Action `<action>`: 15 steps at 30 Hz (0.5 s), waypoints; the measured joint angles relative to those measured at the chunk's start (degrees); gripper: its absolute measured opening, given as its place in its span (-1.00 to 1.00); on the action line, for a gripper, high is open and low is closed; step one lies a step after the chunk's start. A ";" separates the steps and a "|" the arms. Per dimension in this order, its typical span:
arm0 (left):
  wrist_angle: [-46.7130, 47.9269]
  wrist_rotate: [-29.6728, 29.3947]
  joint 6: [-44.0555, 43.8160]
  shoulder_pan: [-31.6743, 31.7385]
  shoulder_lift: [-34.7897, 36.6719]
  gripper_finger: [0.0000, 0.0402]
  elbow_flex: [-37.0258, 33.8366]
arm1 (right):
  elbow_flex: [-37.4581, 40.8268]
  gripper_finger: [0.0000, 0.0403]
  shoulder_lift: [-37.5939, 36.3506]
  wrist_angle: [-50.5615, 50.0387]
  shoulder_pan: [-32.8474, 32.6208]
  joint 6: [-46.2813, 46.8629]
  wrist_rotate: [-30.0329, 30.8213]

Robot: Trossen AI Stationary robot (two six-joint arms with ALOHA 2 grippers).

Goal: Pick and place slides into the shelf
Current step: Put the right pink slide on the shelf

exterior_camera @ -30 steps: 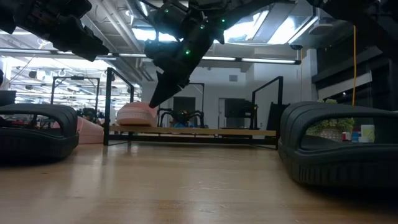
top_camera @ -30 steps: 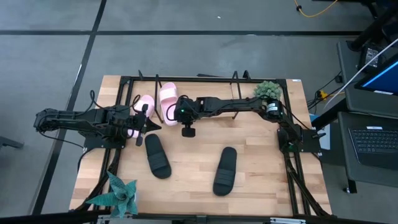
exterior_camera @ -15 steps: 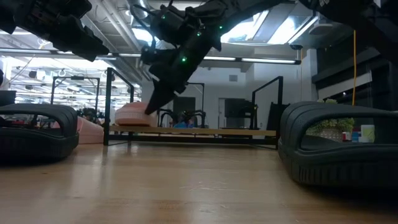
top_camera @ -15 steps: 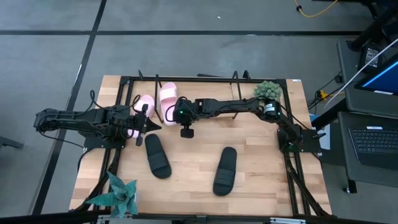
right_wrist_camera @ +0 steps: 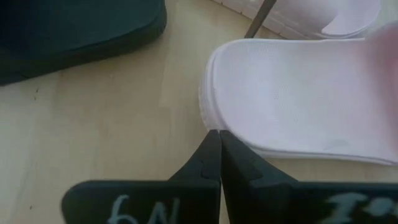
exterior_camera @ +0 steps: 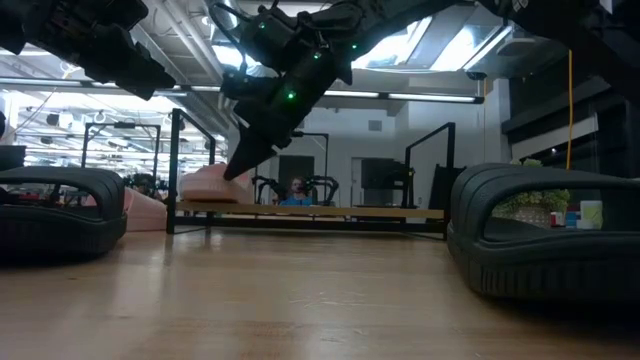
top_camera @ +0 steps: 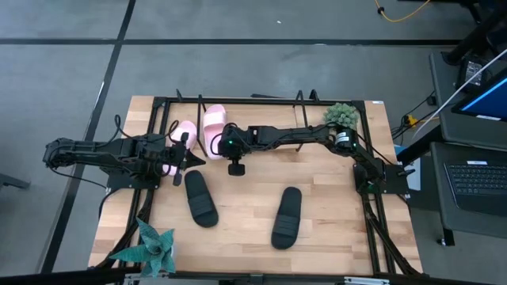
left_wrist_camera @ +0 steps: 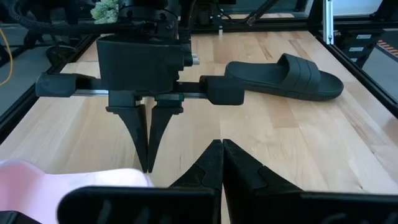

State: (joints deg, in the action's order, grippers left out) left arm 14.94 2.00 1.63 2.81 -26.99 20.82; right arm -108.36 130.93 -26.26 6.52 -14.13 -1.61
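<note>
From above, the shelf (top_camera: 261,101) runs along the far edge of the bench (top_camera: 333,206), and one pink slide (top_camera: 214,127) lies on its board at the left end; the rest of the board shows nothing on it apart from the arm stretched across it. A second pink slide (top_camera: 181,136) sits just left of the first, by the shelf's left frame, partly under the left hand (top_camera: 181,158), and whether it rests on the board or the bench cannot be told. Two black slides lie on the bench in front: the left black slide (top_camera: 201,198) and the right black slide (top_camera: 287,216), well apart. The right hand (top_camera: 215,149) reaches in at the near end of the shelved pink slide. A small plant (top_camera: 342,115) stands at the shelf's right corner and a star-shaped plant (top_camera: 154,245) at the bench's near left. In the low view, the right hand (exterior_camera: 235,170) comes down with its tip on the near end of the pink slide (exterior_camera: 205,185) on the shelf board (exterior_camera: 310,210), with black slides large at both sides. In the left wrist view, the left hand (left_wrist_camera: 222,165) has its fingers pressed together on nothing, the right hand (left_wrist_camera: 148,140) ahead has its fingers nearly together, and a black slide (left_wrist_camera: 286,74) lies beyond. In the right wrist view, the right hand (right_wrist_camera: 219,155) is clenched, its tips touching the pink slide's (right_wrist_camera: 298,99) edge; part of "N9" shows on the hand.
</note>
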 joint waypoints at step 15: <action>0.02 0.00 0.00 0.00 -0.01 -1.00 0.00 | 0.00 -1.00 -0.09 -0.11 0.00 -0.05 -0.09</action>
State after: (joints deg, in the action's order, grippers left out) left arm 14.96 2.00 1.63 2.81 -27.00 20.82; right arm -108.36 130.85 -26.37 6.52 -14.18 -1.69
